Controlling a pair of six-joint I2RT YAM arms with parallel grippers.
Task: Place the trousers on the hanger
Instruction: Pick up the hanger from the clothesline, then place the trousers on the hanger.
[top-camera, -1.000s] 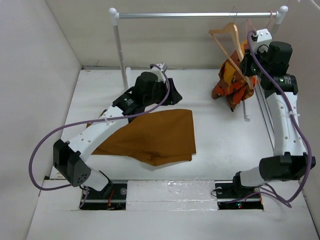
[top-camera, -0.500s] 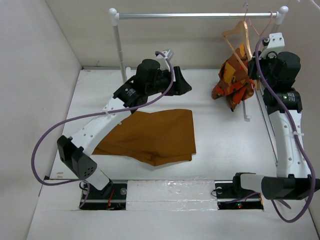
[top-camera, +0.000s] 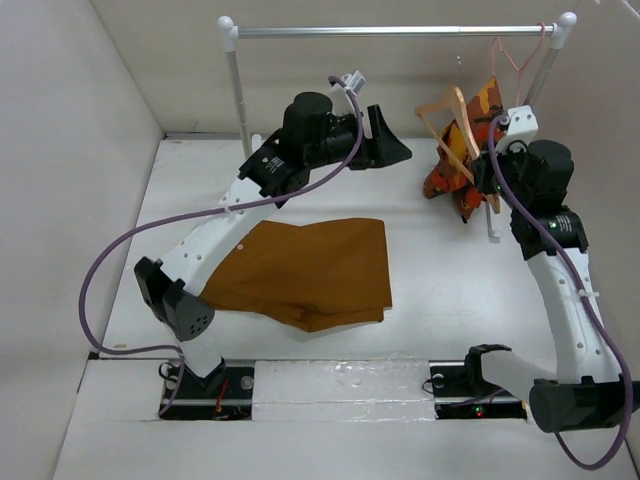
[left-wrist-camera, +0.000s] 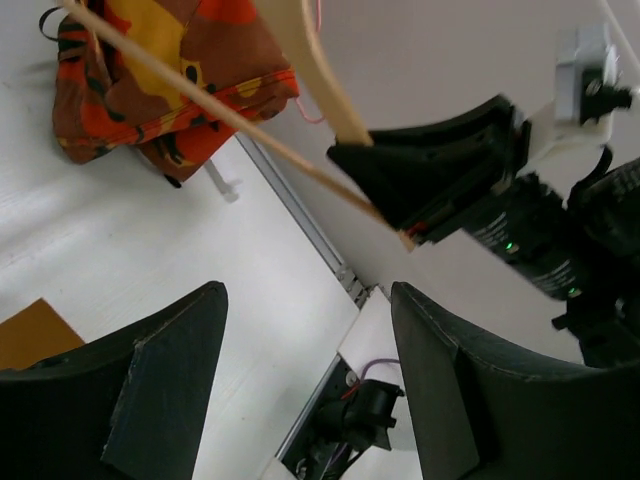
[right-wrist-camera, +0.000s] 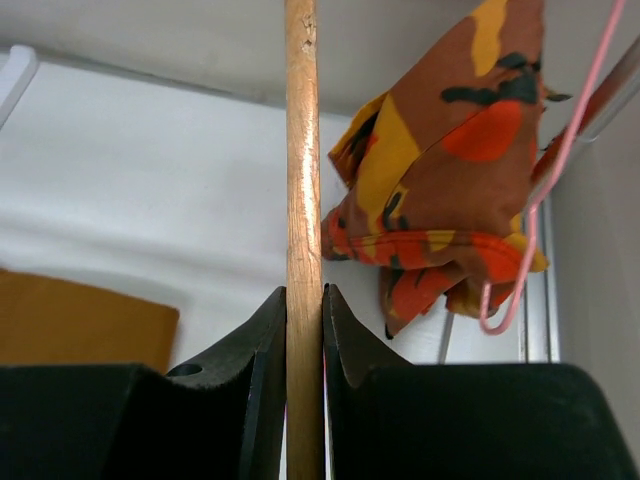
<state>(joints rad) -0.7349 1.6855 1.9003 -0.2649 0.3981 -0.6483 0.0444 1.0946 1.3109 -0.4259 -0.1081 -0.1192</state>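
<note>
Aloft, right end effector (right-wrist-camera: 303, 300) tight on hanger (right-wrist-camera: 302, 150) beside patterned garment (right-wrist-camera: 440, 200); left end effector (left-wrist-camera: 305, 300) agape.

open: table (top-camera: 440, 270) right of trousers (top-camera: 310, 270) | obstacles: patterned garment (top-camera: 438, 185), rail (top-camera: 400, 31) overhead

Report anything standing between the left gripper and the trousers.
Nothing visible does. The left gripper hangs open in the air. The trousers lie uncovered on the table, below it and toward the near edge.
</note>
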